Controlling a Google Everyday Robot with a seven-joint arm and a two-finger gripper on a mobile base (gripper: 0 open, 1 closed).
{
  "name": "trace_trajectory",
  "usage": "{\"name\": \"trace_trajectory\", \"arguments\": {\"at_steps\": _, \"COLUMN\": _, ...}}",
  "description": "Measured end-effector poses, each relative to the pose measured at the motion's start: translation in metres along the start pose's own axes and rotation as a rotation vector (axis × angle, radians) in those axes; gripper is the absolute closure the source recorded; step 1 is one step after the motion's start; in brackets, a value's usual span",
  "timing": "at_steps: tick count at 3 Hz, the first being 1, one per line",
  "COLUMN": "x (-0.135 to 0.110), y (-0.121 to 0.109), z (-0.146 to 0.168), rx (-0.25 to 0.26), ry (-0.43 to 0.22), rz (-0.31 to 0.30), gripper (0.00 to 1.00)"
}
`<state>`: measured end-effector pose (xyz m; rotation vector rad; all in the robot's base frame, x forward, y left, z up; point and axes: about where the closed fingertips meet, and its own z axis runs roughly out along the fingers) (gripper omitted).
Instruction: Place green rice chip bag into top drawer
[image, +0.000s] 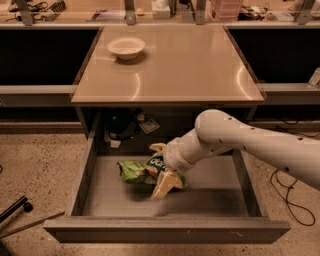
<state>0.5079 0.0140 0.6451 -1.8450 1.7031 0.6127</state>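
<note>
The green rice chip bag (134, 171) lies crumpled on the bottom of the open top drawer (210, 192), left of centre. My gripper (158, 171) reaches down into the drawer from the right. Its pale fingers (163, 186) are spread apart, one above and one below the bag's right end. The bag rests on the drawer floor between them. The white arm (250, 140) crosses over the right half of the drawer.
A white bowl (126, 47) sits at the back left of the tan counter top (190, 65). Dark objects and a small card (149, 125) lie in the recess behind the drawer. A cable (287, 192) trails on the floor to the right.
</note>
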Motion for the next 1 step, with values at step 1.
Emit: {"name": "trace_trajectory", "arguments": {"at_steps": 1, "x": 0.0000, "y": 0.0000, "z": 0.0000, "rx": 0.000, "ry": 0.000, "rz": 0.000, "gripper": 0.00}}
